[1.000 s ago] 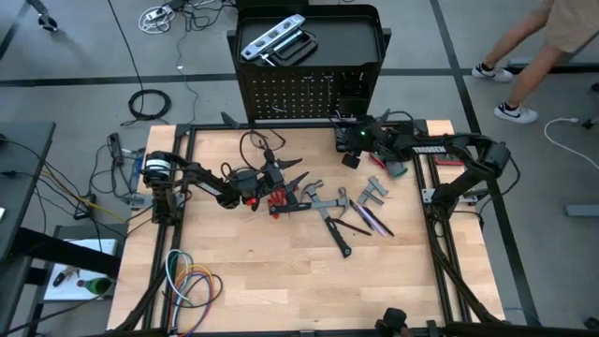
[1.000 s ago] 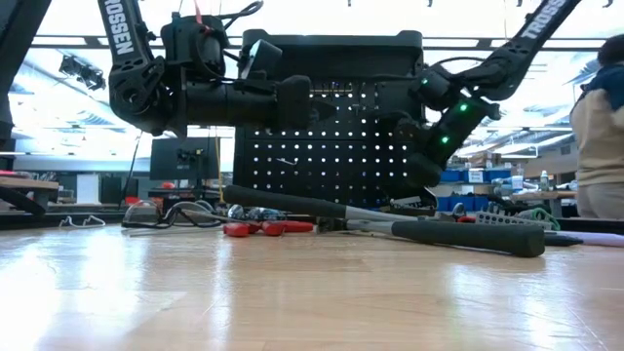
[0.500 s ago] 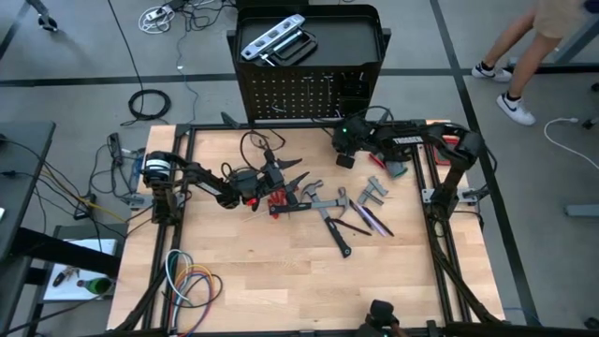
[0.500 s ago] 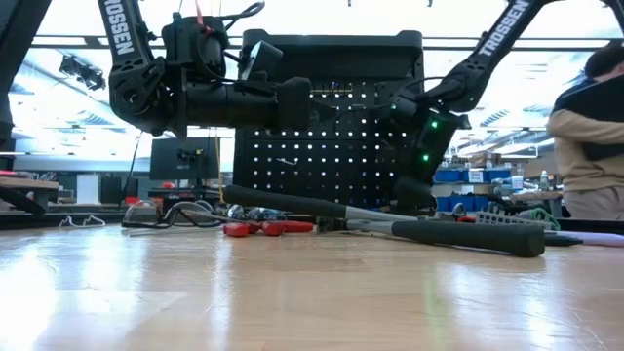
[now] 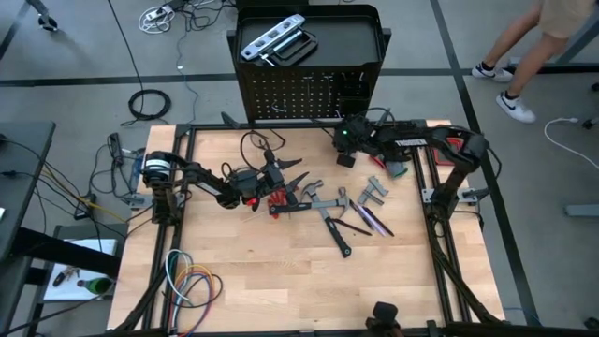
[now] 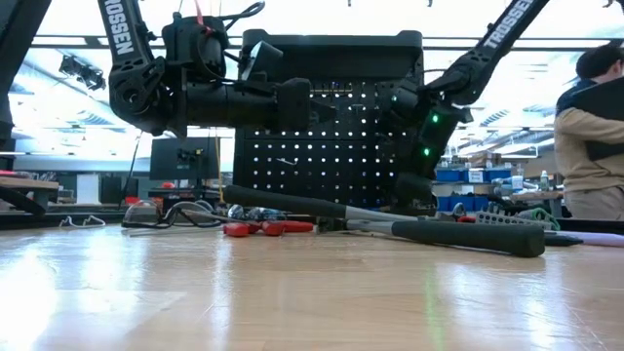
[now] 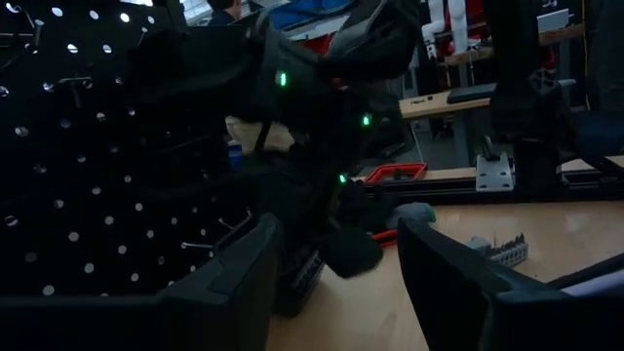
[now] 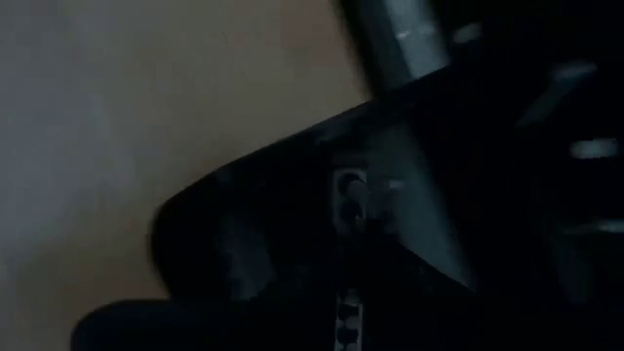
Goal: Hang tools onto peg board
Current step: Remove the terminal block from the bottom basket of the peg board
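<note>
The peg board (image 5: 299,98) stands upright at the table's far edge, with a silver level (image 5: 271,39) on its tray top. Loose tools lie mid-table: red-handled pliers (image 5: 278,199), two crossed hammers, grey wrenches (image 5: 374,192) and thin screwdrivers (image 5: 374,223). My left gripper (image 7: 336,283) hovers open and level above the pliers, pointing toward the table's right, with nothing between its fingers. My right gripper (image 5: 343,150) slants down at the foot of the peg board, over a small black tool (image 5: 345,161) on the table. The right wrist view is too dark to show the tool clearly.
Coiled coloured cables (image 5: 192,281) lie at the near left corner. A teal and red object (image 5: 393,168) sits near the right arm. The hammers' long handles cross the table's middle. A person (image 6: 590,136) stands beyond the table's right side.
My right gripper has moved along the foot of the peg board toward the table's left. It has sunk closer to the tabletop and tipped more steeply downward. The person at the right has shifted. The tools on the table lie where they were.
</note>
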{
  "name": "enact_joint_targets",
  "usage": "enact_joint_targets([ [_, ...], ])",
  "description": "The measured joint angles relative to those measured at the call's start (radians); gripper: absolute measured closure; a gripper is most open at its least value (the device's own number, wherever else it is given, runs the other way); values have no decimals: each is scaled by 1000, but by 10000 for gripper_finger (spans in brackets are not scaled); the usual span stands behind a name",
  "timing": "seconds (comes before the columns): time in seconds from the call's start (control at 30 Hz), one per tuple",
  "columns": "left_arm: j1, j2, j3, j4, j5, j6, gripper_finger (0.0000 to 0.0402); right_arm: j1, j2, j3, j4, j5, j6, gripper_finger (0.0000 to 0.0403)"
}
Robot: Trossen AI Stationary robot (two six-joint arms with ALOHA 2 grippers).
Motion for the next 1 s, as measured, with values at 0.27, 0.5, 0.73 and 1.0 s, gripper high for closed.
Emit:
enact_joint_targets([
  [0.27,0,0,0,-8,0,0,195,28,-101,1,-52,69,105,369],
  [0.5,0,0,-1,-19,0,-1,195,125,-267,2,-251,87,218,398],
  [0.73,0,0,-1,-18,-1,-1,195,209,-441,2,-482,81,395,398],
  [1.0,-2,0,-1,-8,0,-7,195,288,-525,2,-730,-143,704,397],
])
